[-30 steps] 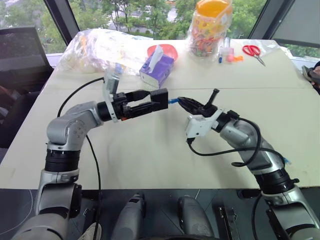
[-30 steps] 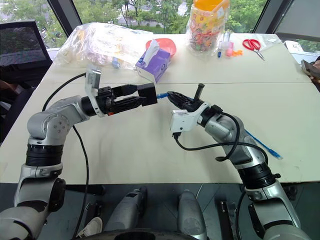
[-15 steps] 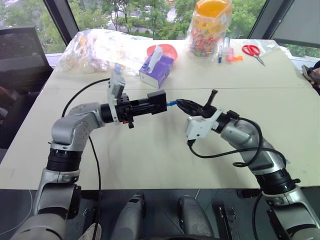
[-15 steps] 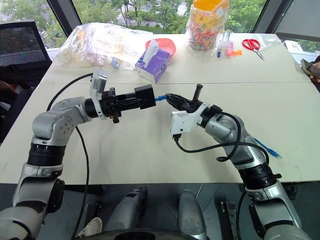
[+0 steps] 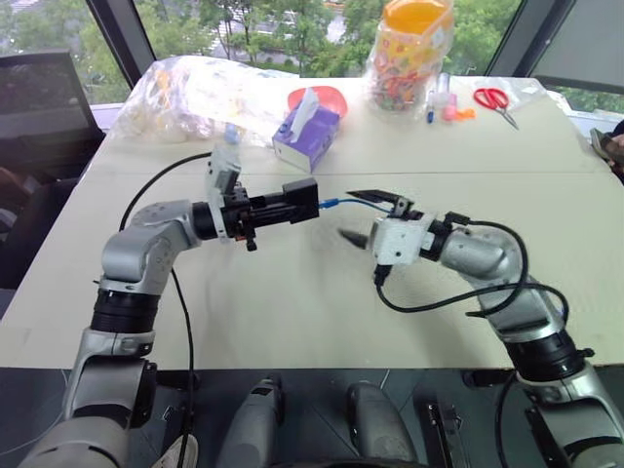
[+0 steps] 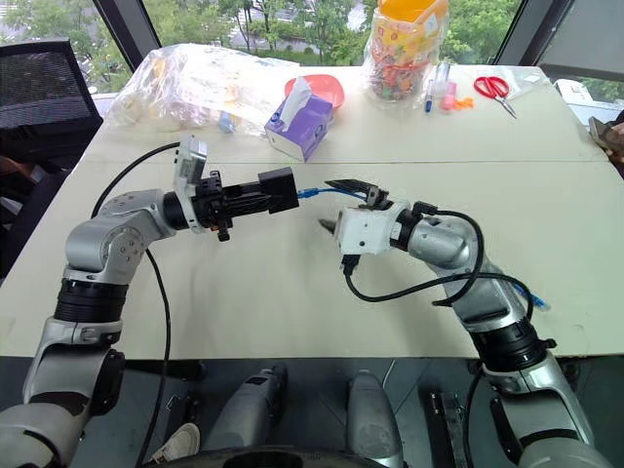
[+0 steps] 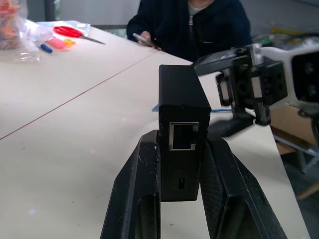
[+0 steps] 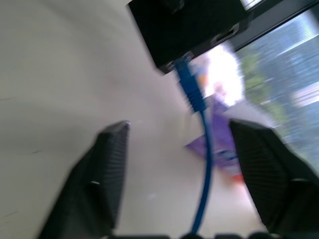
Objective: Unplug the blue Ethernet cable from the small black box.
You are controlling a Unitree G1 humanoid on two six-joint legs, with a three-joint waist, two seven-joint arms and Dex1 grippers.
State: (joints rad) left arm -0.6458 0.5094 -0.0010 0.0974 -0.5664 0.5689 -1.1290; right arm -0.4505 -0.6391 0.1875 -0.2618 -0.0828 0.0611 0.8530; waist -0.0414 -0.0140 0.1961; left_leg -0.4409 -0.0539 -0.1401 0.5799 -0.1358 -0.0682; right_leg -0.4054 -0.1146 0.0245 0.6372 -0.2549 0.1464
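Far left, beyond the table (image 5: 292, 292): black chair (image 5: 39, 97). At the table's back left: crinkled clear plastic bag (image 5: 200, 93). Mid-left above the tabletop: left gripper (image 5: 283, 208) pointing toward the right, both black fingers clamped tight on the small black box (image 5: 300, 197), held clear of the surface; in the left wrist view the box (image 7: 182, 129) wedged upright between the two fingers (image 7: 137, 189), an empty port facing the camera. Behind it, toward the back edge: purple tissue box (image 5: 306, 135) with a white tissue sticking up, red bowl (image 5: 322, 97) just beyond. From the box's right-hand face: blue Ethernet cable (image 5: 343, 204), plug still seated in the box, cord running rightward between the fingers of the right gripper (image 5: 366, 216). Right gripper spread wide, one finger above the cord and one below, gripping nothing; in the right wrist view the cable (image 8: 199, 124) hanging free in the gap, touching neither pad. Back centre-right: clear jar with orange lid (image 5: 409, 49), full of coloured pieces, pens beside it. Further right: red-handled scissors (image 5: 495, 100). Across the table in the left wrist view: seated person in a dark top (image 7: 199, 25).
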